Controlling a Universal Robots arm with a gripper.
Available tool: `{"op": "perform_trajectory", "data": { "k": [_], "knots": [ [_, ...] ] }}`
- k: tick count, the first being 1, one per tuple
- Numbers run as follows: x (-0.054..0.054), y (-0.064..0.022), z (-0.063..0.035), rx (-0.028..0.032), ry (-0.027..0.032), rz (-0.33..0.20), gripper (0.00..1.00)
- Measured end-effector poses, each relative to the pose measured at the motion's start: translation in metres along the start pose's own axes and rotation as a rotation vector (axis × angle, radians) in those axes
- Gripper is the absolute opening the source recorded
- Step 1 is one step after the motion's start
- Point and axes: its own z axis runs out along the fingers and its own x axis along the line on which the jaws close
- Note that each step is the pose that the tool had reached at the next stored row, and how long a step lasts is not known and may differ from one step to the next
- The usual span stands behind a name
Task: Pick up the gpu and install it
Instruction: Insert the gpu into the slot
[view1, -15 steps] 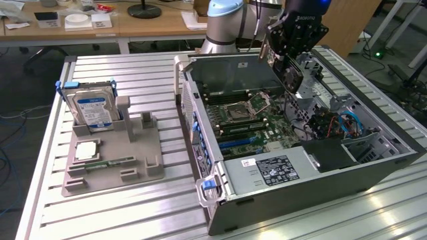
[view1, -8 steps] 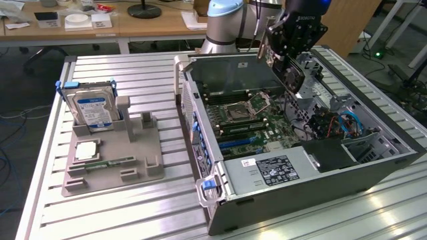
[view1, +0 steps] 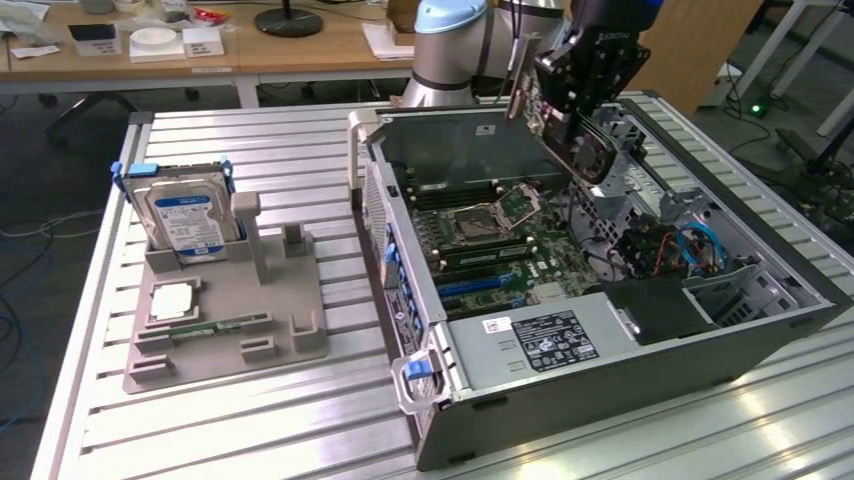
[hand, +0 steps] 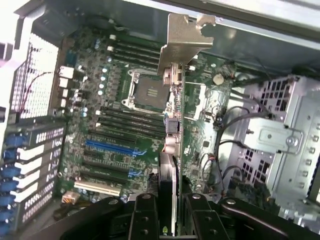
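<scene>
We see black claw (hand: 167, 217) clamping green rectangular gpu card (hand: 172, 107) | long axis tilted, silver bracket (hand: 182, 45) farthest from claw | over open grey computer case (view1: 601, 390)

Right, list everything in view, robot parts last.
case: one, dark grey, open, on the table
motherboard: one, green, inside the case
gpu: one, green with silver bracket, over the motherboard, in the gripper
hard drive: one, silver with blue-white label, upright in the holder
memory stick: one, green, lying in the holder
holder: one, grey, exterior view's left of the case
table: one, silver slats, under case and holder
arm: one, grey and pale blue, behind the case
gripper: one, black, shut on the gpu
</scene>
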Motion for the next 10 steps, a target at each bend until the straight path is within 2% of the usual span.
{"op": "perform_trajectory", "data": {
  "k": [10],
  "knots": [
    [0.0001, 0.0000, 0.0000, 0.0044, -0.0009, -0.155, 0.27]
  ]
}}
